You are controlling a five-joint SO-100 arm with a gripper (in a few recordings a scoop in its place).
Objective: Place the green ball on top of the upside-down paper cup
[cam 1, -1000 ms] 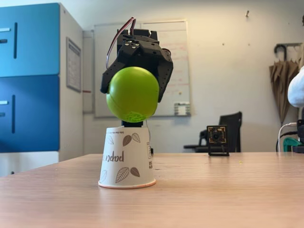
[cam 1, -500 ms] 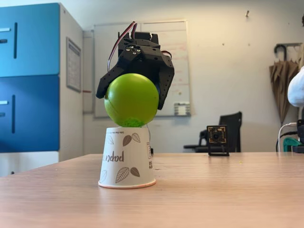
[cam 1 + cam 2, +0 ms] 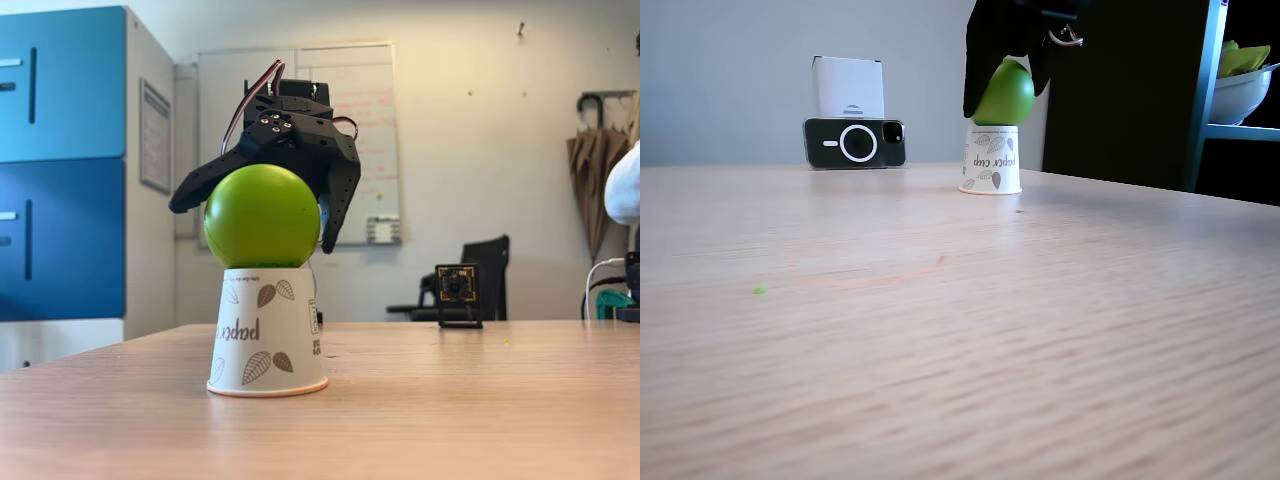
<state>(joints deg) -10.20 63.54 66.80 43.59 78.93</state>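
The green ball rests on the flat top of the upside-down paper cup, which stands on the wooden table with its wide rim down. My black gripper hangs over the ball from above and is open. Its left finger is swung out and clear of the ball, and its right finger runs down close beside the ball's right side. From the other side, the green ball sits on the cup, with the dark arm above it and covering its left edge.
A small webcam on a stand sits on the table to the right of the cup. A blue cabinet stands at the left. From the other side, a phone leaning against a white box is to the left of the cup and farther back, and a shelf with a bowl is at the right.
The gripper came down with the ball until the ball sat on the cup's top. Then the left finger swung outward, and the ball shifted slightly left.
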